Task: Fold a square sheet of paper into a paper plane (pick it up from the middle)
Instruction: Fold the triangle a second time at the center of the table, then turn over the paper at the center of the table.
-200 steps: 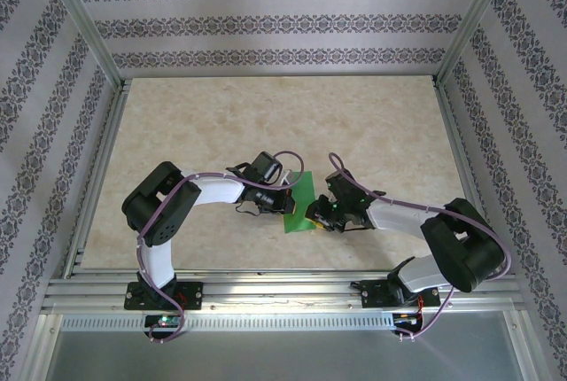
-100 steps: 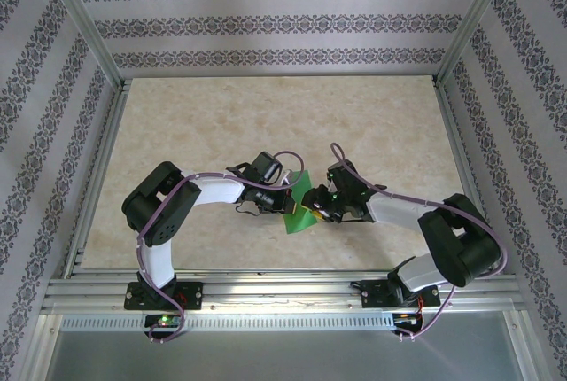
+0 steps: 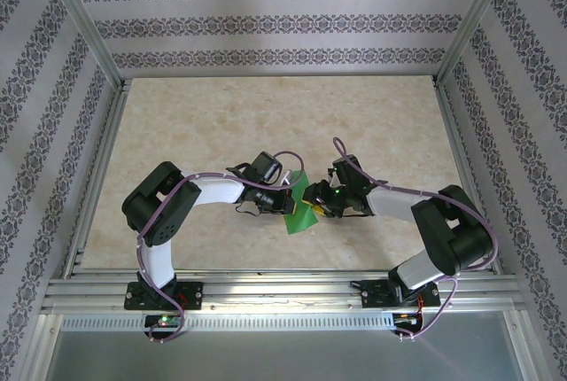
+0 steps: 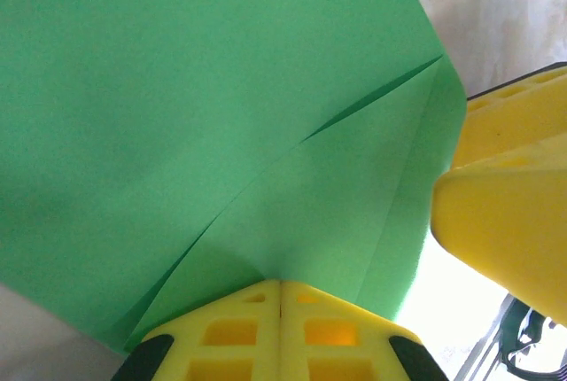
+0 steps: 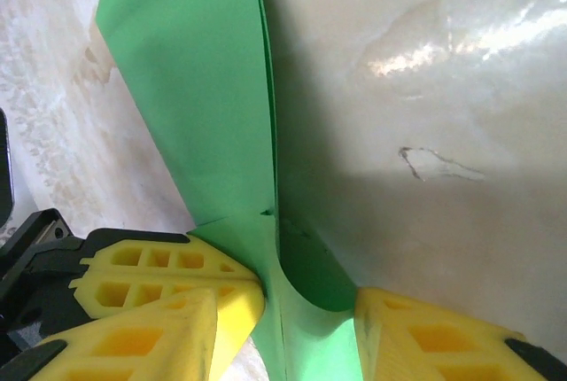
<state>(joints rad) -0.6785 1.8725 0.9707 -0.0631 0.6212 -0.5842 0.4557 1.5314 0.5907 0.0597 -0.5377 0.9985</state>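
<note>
Paper [image 3: 299, 214] folded, long axis near-to-far, pinched by left gripper [image 4: 280, 285], right gripper [image 5: 306, 303] parted around it

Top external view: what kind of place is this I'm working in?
Probably a lab test cell: a marble-look tabletop fenced by aluminium framing, patterned wall panels around it, two robot arms bolted at its near edge.
</note>
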